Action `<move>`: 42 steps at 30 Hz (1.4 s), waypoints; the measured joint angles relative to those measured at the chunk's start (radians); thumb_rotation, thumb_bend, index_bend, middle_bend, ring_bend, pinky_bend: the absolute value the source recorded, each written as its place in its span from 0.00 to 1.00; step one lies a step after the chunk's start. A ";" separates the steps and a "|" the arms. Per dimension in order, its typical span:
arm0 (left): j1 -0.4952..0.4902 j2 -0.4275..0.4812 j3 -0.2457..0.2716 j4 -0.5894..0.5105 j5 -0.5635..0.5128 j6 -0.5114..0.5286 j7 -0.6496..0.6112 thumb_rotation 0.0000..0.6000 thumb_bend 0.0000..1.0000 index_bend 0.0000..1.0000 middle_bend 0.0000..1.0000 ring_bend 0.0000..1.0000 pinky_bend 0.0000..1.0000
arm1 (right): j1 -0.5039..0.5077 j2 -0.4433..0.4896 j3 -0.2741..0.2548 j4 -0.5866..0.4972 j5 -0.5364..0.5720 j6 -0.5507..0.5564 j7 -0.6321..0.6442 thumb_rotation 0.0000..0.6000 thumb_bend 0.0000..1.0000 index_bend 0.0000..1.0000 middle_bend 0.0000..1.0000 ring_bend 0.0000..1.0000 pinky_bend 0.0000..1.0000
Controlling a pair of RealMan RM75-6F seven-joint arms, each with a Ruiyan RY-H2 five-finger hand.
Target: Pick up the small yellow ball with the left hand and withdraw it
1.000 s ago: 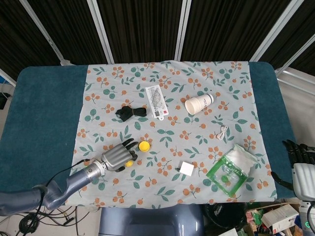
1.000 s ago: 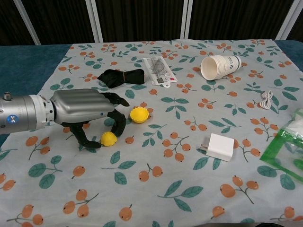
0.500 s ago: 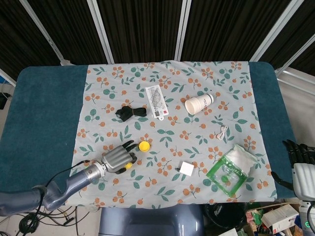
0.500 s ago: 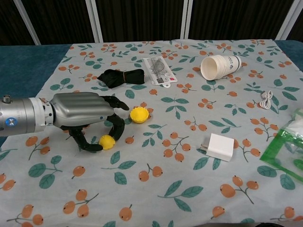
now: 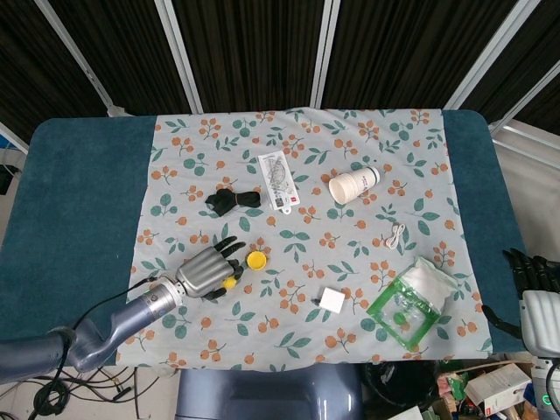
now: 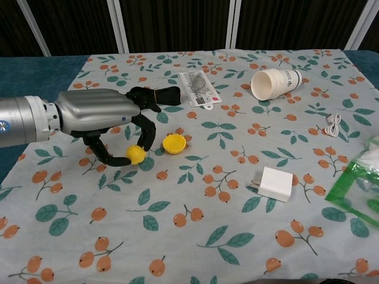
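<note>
Floral cloth covers the table [image 5: 79,201]; left hand [image 6: 103,118] pinches the small yellow ball [image 6: 135,154], so lift gently back, clear of the yellow cap [image 6: 174,142].

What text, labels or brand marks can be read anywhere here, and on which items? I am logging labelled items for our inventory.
None can be read.
Paper cups: blue mark on the side, too small and blurred.
Flat packet: rows of print, too small.
Green pouch: no legible print.
White charger: no visible marking.
</note>
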 measured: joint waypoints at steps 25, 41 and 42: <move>-0.123 -0.189 -0.116 0.249 -0.098 -0.101 -0.066 1.00 0.35 0.43 0.43 0.04 0.08 | 0.000 0.001 0.000 -0.001 0.007 -0.005 -0.001 1.00 0.11 0.11 0.08 0.11 0.19; -0.148 -0.208 -0.103 0.271 -0.107 -0.140 -0.085 1.00 0.20 0.20 0.17 0.00 0.04 | -0.001 0.006 -0.001 0.001 -0.001 -0.003 0.022 1.00 0.11 0.11 0.08 0.11 0.19; -0.149 -0.207 -0.102 0.270 -0.109 -0.146 -0.085 1.00 0.20 0.15 0.12 0.00 0.03 | -0.001 0.006 -0.001 0.000 -0.001 -0.003 0.023 1.00 0.11 0.11 0.08 0.11 0.19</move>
